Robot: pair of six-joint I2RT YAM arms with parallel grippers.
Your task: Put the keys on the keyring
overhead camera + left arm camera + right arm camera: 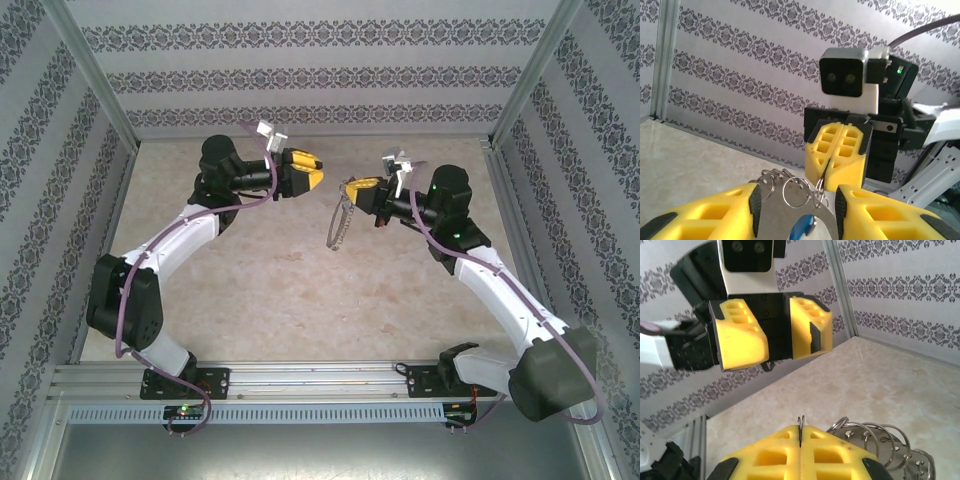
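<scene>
Right tool [800, 436] is clenched on the thin silvery metal keyring with its fine chain [341, 212], held clear above the beige surface [290, 300]. Facing it, the left tool [787, 347] stands released, fingers apart. A tiny key with a bright blue plastic head [802, 230] shows low between those fingers; I cannot tell whether it is gripped. Threading likely needs a steady loop, the key's hole squared to the wire, and a slow approach.

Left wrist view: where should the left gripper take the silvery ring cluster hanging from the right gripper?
Probably the flat silvery plate below the loose wire rings: it's the broadest part. The open yellow-fingered left gripper is still short of it, so come straight forward and close; the shut right gripper pinches the keyring above.
</scene>
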